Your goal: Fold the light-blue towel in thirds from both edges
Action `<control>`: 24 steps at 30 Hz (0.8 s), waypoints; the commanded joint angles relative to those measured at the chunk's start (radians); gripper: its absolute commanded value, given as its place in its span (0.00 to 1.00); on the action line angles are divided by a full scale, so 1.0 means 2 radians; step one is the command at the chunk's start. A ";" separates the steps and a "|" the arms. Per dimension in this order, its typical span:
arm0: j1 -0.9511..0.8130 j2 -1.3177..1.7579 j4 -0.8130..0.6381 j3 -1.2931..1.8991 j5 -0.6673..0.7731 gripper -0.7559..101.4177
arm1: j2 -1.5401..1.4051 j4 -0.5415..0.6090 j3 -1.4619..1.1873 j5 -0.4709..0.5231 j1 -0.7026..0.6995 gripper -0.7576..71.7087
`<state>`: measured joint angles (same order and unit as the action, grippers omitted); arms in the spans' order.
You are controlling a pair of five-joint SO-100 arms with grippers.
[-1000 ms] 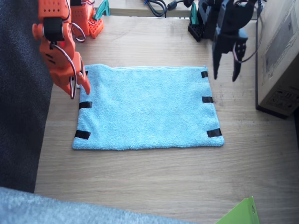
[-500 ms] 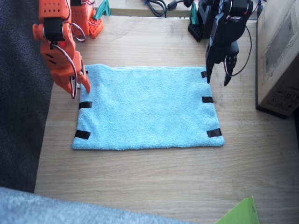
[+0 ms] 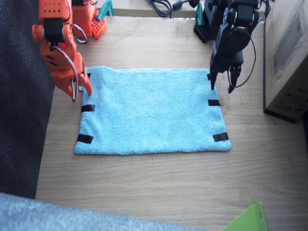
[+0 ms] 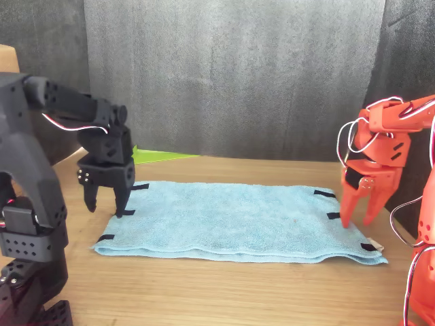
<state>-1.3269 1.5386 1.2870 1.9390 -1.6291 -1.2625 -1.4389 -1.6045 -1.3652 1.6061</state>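
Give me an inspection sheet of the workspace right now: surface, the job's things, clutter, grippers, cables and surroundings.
Surface: wooden table, bare around the cloth.
Job's things: light-blue towel lies flat and unfolded, with black tape strips on both short sides.
Clutter: green sheet at the table's near corner; cardboard box beside the left arm.
Grippers: left gripper open, fingers pointing down at the towel's taped edge; contact cannot be told. Right gripper open over the opposite edge, holding nothing.
Cables: dark cables at the table's far edge.
Surroundings: dark carpet beside the table; grey curtain in the front view.
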 commanded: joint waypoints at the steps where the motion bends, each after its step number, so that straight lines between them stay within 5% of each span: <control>1: -0.007 0.000 0.009 -0.018 -0.007 0.33 | -0.031 -0.007 -0.004 0.000 0.004 0.35; 24: -0.021 -0.087 0.064 -0.077 -0.020 0.32 | -0.038 -0.016 -0.004 0.004 0.007 0.36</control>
<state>-1.3545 1.3652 1.3898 1.8224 -1.6521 -1.2717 -1.4557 -1.6091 -1.3499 1.6107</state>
